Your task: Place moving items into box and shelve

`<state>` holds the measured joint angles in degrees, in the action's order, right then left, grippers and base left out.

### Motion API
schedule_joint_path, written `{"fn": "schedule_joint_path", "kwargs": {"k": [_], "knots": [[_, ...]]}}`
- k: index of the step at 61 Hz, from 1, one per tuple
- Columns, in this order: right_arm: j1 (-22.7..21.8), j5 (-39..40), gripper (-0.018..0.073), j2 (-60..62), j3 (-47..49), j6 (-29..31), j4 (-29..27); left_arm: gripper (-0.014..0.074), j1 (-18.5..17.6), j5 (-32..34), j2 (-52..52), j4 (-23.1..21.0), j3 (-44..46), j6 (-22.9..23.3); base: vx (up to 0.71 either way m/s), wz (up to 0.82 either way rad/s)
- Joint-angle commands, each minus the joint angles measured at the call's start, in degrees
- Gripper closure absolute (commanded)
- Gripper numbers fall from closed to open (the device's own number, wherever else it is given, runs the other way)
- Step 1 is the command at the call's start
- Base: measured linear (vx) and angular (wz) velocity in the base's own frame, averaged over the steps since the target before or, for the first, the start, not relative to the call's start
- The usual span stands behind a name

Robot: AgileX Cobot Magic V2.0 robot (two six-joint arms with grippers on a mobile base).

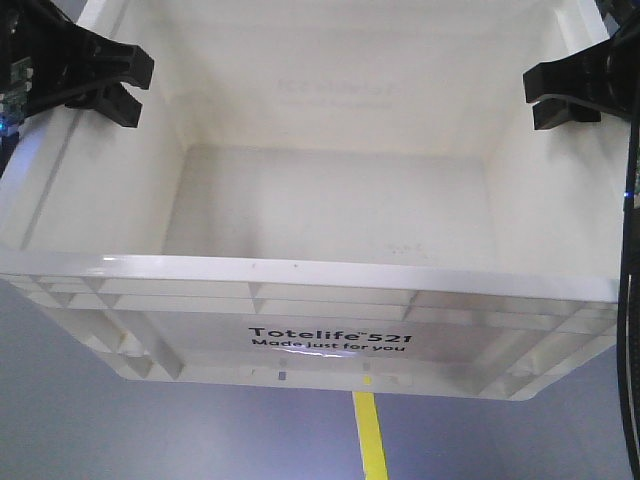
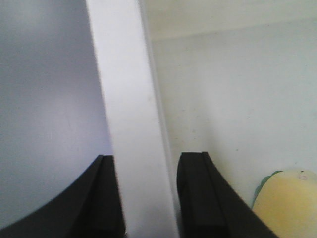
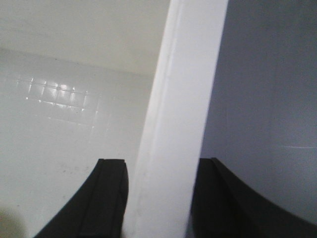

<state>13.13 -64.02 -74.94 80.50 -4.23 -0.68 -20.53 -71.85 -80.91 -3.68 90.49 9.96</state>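
Clamping one box: left gripper, right gripper; perhaps one yellowish item inside.

Shows a smooth grey-blue floor with one yellow line running along it, under soft, even light.

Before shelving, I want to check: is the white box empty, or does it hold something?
Not empty. The left wrist view shows a pale yellow item lying inside the white box; the front view does not show it.
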Motion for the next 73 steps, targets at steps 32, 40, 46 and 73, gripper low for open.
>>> {"fn": "schedule_joint_path", "kwargs": {"k": [32,40,46,73], "knots": [[-0.12,6.25,0.0565,1.87,2.52,-0.90,0.68,0.0601,-0.49,5.88,3.04,-3.44,2.91,-0.72,0.44,-0.25],[-0.12,6.25,0.0565,1.87,2.52,-0.90,0.68,0.0601,-0.49,5.88,3.04,-3.65,2.91,-0.72,0.42,-0.49],[-0.12,6.25,0.0565,1.87,2.52,-0.90,0.68,0.0601,-0.49,5.88,3.04,-3.49,2.91,-0.72,0.41,-0.57],[-0.12,6.25,0.0565,1.87,2.52,-0.90,0.68,0.0601,-0.49,5.88,3.04,-3.56,2.91,-0.72,0.38,-0.65]]}}
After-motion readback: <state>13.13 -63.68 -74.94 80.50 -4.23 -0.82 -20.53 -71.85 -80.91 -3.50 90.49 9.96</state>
